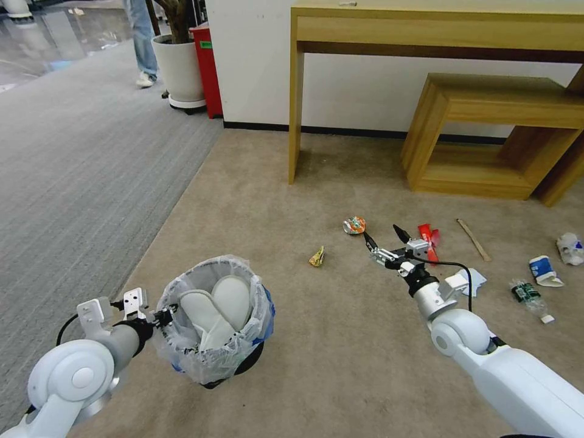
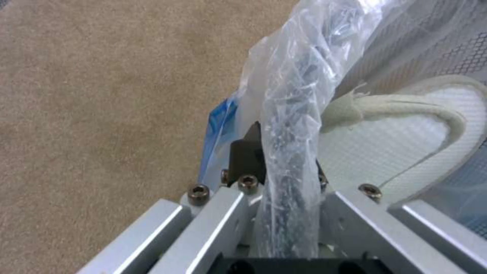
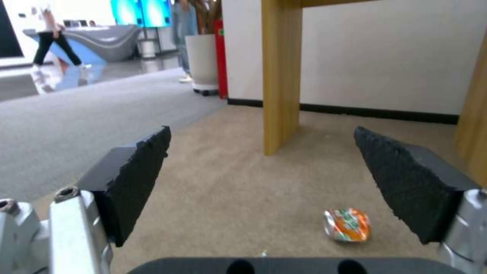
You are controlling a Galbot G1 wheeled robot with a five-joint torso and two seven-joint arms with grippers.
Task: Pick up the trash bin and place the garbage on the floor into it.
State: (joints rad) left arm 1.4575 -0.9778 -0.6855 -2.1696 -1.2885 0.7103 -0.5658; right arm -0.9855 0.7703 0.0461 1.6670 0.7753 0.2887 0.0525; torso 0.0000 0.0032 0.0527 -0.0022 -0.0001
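Head view: your right gripper (image 1: 386,238), jaws wide apart and empty, hovers over the floor (image 1: 274,182) with the crushed can (image 1: 354,225) just ahead at eleven o'clock (nearest litter). Your left gripper (image 1: 163,316) is clamped on the trash bin (image 1: 214,353) rim, slippers (image 1: 219,307) inside.

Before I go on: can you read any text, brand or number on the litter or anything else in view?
None is legible.
Crushed orange-and-green can: print blurred.
Clear plastic bottle with dark label: too small.
Green sticker on the red box by the wall: too small.
Small yellow wrapper: unreadable.
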